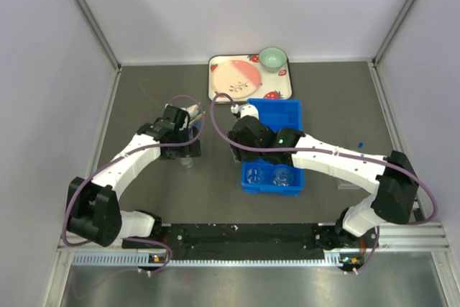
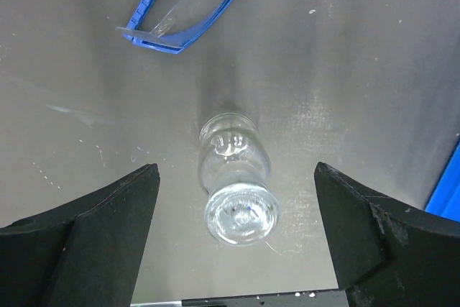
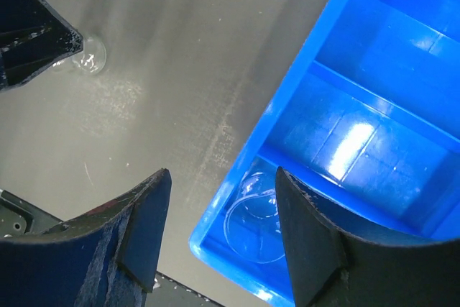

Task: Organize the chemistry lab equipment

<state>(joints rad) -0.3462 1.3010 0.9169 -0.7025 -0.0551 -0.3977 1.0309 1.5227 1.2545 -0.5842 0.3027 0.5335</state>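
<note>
The left fingers (image 2: 100,235) stand wide open either side of a small glass jar (image 2: 233,185) upright on the counter (image 2: 345,70), not touching it. The right fingers (image 3: 313,242) hang open over a blue bin (image 3: 402,62) holding a glass dish (image 3: 255,224).

You are looking at a robot test cell dressed as a mock chemistry bench. Plain pale wall panels (image 1: 244,5) close in the dark grey tabletop (image 1: 330,106) along its far, left and right edges, and bare metal corner posts (image 1: 86,12) hold them up. Two white robot arms (image 1: 129,163) are bolted to a black rail (image 1: 244,234) along the near edge, beside a slotted aluminium beam (image 1: 410,239). The few props look staged. You have a small clear glass beaker (image 2: 237,185) and blue-framed clear safety glasses (image 2: 190,12). There is also a blue plastic compartment bin (image 1: 287,114), and a strawberry-print tray (image 1: 251,57) at the far edge.
</note>
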